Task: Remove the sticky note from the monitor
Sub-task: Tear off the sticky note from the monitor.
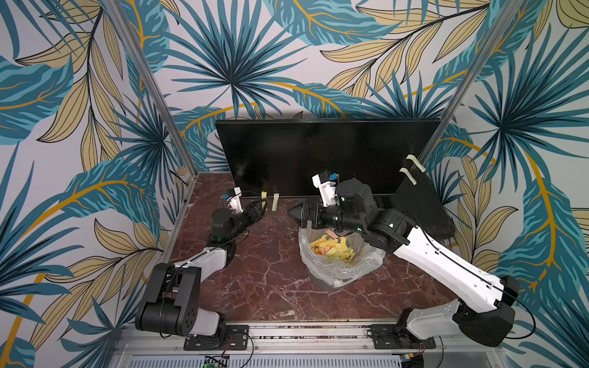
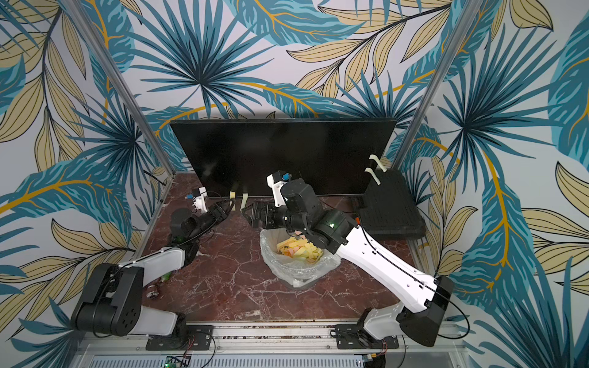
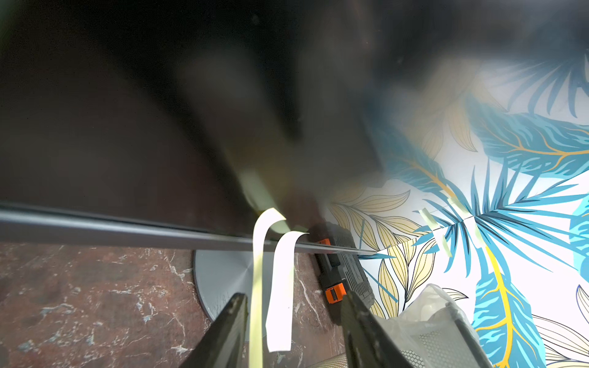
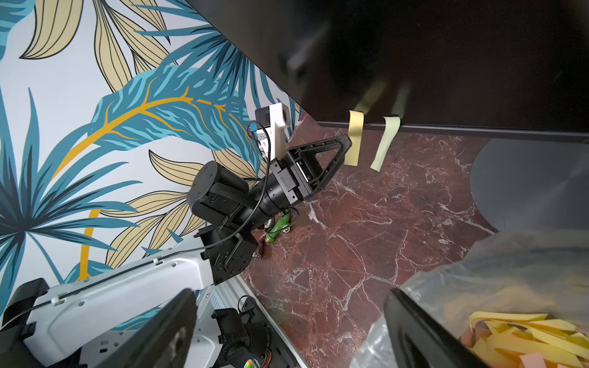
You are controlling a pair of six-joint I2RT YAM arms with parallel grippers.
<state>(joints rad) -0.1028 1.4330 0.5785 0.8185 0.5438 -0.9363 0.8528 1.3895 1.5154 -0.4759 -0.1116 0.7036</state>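
Two pale-yellow paper sticky notes point(image 3: 280, 286) hang off the bottom edge of the glossy black monitor point(image 3: 95, 127), just ahead of your half-open left gripper point(image 3: 293, 296); pinch one, peel downward.

I see a glossy black monitor point(image 1: 318, 153) on a brushed-metal base point(image 3: 220, 277), matt paper notes point(image 1: 275, 201), a polished marble-look table point(image 1: 271, 286), a crinkled clear plastic liner point(image 1: 322, 267) and a ribbed plastic case point(image 1: 420, 204).

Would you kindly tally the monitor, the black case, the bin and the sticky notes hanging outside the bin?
Monitor: 1
Black case: 1
Bin: 1
Hanging sticky notes: 4
Total: 7
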